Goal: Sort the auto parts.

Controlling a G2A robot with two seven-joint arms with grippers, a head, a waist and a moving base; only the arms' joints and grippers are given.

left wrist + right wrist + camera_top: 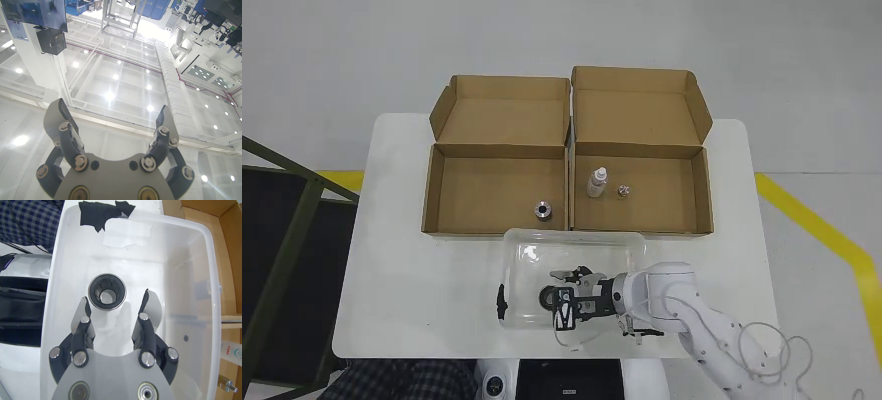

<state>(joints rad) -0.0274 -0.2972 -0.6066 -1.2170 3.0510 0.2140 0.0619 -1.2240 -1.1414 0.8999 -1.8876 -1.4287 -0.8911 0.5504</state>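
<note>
Bearing: left part of tub, bore upward, just ahead of right hand, nearer one finger; hand spread wide, empty.

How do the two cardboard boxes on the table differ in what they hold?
Count: the left box holds one thing, the right box two. Kind: the left box has a round metal part. The right box has a small white bottle with a small metal piece beside it. Shared: both are brown cardboard, open with lids folded back, and side by side behind the clear bin.
</note>
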